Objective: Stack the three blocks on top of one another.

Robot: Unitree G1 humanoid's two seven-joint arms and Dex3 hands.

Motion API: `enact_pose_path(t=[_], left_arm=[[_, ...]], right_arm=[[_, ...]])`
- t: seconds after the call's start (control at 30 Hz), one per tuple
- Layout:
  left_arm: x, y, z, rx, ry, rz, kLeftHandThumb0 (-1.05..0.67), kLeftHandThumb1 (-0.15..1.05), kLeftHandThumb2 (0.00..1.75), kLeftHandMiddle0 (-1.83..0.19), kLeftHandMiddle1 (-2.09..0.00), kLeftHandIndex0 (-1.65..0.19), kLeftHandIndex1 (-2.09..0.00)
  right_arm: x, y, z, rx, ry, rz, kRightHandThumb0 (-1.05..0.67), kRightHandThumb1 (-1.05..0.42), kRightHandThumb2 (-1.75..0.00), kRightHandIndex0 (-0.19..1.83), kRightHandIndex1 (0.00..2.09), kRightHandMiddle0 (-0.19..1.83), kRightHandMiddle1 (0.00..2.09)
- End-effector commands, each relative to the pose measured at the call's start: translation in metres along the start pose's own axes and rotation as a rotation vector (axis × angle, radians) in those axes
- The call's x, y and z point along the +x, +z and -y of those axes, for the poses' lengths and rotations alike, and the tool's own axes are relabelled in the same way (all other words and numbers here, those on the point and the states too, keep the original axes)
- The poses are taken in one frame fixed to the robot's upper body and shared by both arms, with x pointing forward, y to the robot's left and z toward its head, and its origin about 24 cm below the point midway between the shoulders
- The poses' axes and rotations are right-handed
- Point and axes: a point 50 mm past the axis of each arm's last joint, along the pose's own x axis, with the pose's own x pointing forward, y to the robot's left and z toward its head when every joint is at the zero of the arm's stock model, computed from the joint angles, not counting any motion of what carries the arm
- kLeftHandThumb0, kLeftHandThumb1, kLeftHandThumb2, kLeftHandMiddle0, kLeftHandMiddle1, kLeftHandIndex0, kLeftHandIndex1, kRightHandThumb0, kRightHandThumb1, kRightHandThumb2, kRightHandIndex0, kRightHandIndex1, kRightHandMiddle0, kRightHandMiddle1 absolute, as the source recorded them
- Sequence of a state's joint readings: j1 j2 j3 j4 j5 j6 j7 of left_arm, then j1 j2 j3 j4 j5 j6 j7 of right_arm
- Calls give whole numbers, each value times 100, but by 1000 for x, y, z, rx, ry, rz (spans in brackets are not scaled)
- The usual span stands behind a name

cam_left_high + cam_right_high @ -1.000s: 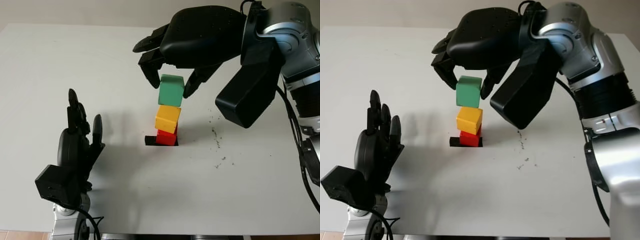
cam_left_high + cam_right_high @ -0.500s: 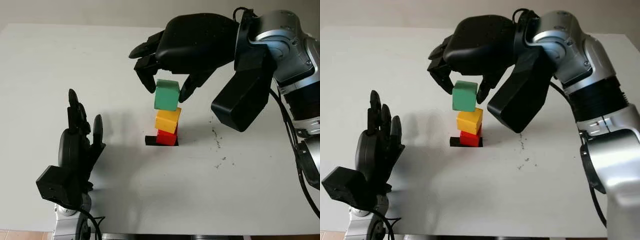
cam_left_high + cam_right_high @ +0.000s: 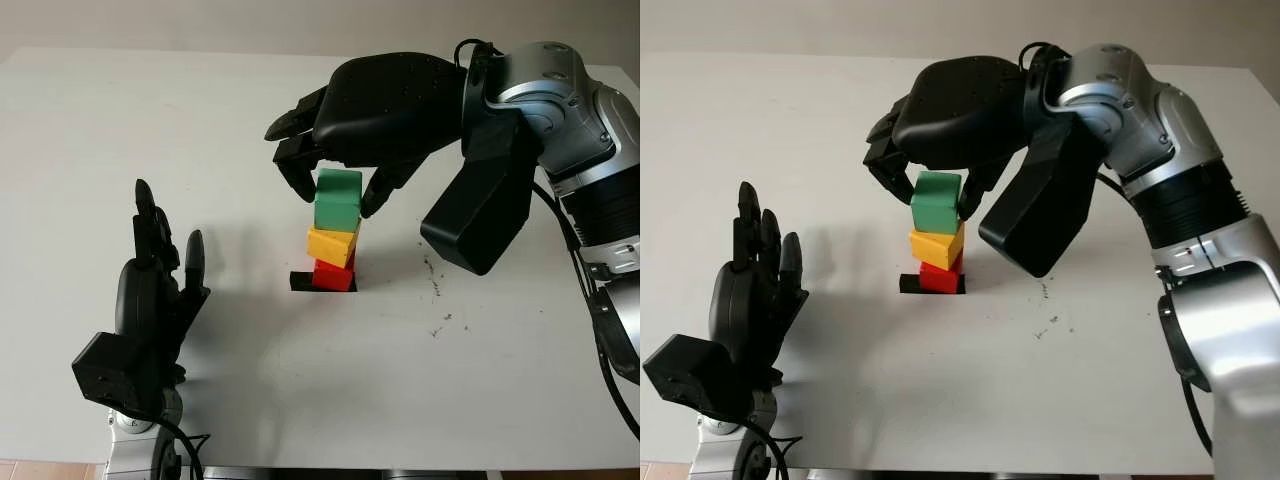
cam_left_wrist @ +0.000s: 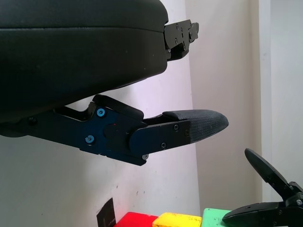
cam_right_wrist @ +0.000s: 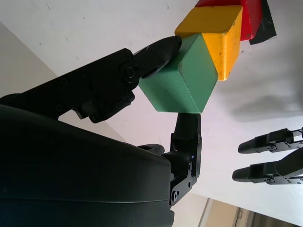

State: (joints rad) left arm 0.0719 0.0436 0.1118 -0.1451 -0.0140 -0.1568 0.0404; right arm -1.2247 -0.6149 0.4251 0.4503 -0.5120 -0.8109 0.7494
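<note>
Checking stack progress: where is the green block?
Mid-table, the green block sits on the yellow block, gripped by the right hand.

Three blocks stacked near the table (image 3: pixel 300 400) centre: bottom block (image 3: pixel 333 275) on a flat patch (image 3: pixel 301 281), middle block (image 3: pixel 332 245) on it, top block (image 3: pixel 338 199) on that. Right hand (image 3: pixel 335 185) over the stack, fingers on either side of the top block, touching it. Left hand (image 3: pixel 150 300) open, well apart toward the table's near-left corner.
</note>
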Motion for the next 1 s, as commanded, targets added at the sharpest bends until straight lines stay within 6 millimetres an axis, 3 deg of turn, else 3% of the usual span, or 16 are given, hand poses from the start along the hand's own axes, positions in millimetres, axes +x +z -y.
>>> enact_pose_path(t=[0.0, 0.37, 0.47, 0.5, 0.53, 0.6, 0.7, 0.87, 0.97], left_arm=[[-2, 2, 1, 1, 5, 2, -69, 105, 55, 18, -5, 19, -3], [-1, 2, 1, 0, 3, 5, -69, 105, 55, 19, -5, 19, -2], [-1, 1, 1, 10, -2, 5, -69, 105, 56, 19, -5, 19, -2], [0, 1, 1, 12, -2, 3, -70, 105, 56, 19, -5, 19, -1], [0, 1, 1, 14, -2, 2, -70, 105, 56, 19, -5, 19, -1], [1, 1, 0, 17, -1, 1, -71, 105, 56, 19, -5, 19, -1], [0, 1, 1, 20, 3, 0, -71, 105, 56, 18, -5, 19, -2], [1, 2, 1, 6, 4, 4, -69, 105, 56, 19, -5, 19, 0], [1, 2, 0, 17, 10, 3, -69, 105, 55, 18, -5, 18, -1]], right_arm=[[2, 1, -5, 11, 19, 7, -34, -96, -5, 31, 5, 43, 131], [0, 1, -4, 43, 29, 16, -33, -94, -5, 28, 4, 43, 129], [-1, 1, -4, 32, 64, 12, -32, -99, -6, 23, 3, 32, 134], [-1, 1, -5, 12, 91, 12, -36, -98, -5, 17, 2, 18, 128], [-1, 1, -5, -2, 109, 11, -41, -96, -5, 10, 3, 10, 109], [-2, 3, -4, -26, 140, 13, -49, -93, -5, -1, 4, 7, 68], [-2, 6, -2, -41, 163, 21, -60, -92, -5, -15, 2, -3, 28], [-2, 7, -1, -52, 148, 37, -70, -92, -6, -19, 0, -18, 4], [-4, 6, -1, -40, 135, 29, -75, -92, -5, -19, 0, -19, 0]])
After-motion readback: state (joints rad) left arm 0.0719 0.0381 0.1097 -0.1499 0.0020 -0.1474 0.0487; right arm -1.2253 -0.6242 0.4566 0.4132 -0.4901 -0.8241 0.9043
